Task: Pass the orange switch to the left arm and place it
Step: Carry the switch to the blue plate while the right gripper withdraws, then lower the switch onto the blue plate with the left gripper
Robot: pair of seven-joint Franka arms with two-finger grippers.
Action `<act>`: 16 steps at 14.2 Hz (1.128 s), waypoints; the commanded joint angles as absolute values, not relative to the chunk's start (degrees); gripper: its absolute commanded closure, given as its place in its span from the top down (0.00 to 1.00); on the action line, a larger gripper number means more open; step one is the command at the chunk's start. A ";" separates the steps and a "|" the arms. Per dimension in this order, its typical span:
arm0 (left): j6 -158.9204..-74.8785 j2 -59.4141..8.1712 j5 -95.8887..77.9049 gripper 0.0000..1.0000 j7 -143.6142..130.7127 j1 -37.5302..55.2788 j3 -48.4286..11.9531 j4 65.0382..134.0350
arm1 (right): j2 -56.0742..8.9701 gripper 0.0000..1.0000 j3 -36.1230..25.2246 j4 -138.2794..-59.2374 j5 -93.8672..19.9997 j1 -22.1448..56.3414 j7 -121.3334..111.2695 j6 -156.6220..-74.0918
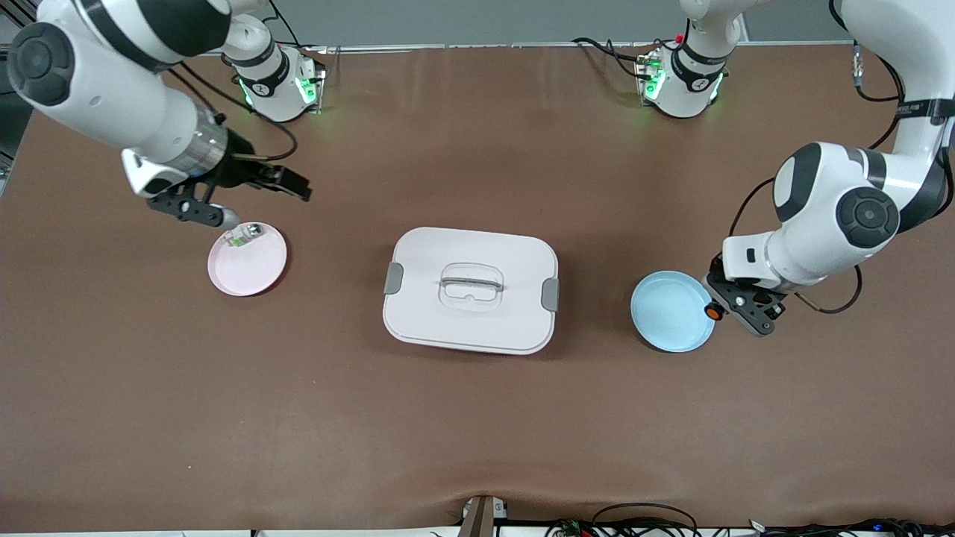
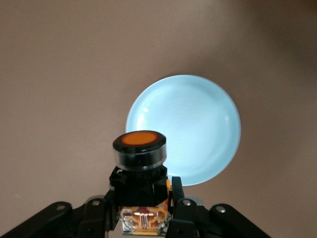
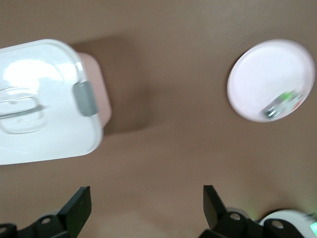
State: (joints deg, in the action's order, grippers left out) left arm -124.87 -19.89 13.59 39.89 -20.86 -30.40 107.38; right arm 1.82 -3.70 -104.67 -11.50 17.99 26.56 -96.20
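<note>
Beside the blue plate (image 1: 669, 312), the left pincer (image 1: 718, 311) is clamped on the orange switch (image 2: 139, 148); the right pincer (image 1: 246, 195) hangs wide apart over the worktop (image 1: 477, 418) near the pink plate (image 1: 250, 265), with the box (image 1: 471, 289) between the plates.

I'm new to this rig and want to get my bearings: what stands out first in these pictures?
The white box sits mid-table between a pink plate toward the right arm's end and a blue plate toward the left arm's end. The left gripper, by the blue plate's edge, is shut on the orange switch. The right gripper hangs open over the pink plate's edge, where a small green-and-white part lies.
</note>
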 commanded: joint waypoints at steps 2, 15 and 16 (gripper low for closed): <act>-129.54 -24.16 21.52 0.00 52.34 -22.50 -30.94 106.79 | 4.83 1.00 -2.81 -108.46 -9.23 7.05 10.58 -96.59; -136.39 -30.76 23.63 0.00 72.78 -22.50 -31.29 111.87 | 3.34 1.00 -2.64 -89.40 -2.46 -3.34 0.97 -85.43; -137.71 -30.94 24.34 0.00 72.51 -22.41 -31.29 112.75 | 2.82 1.00 -2.72 -88.60 -2.46 -3.43 0.88 -85.43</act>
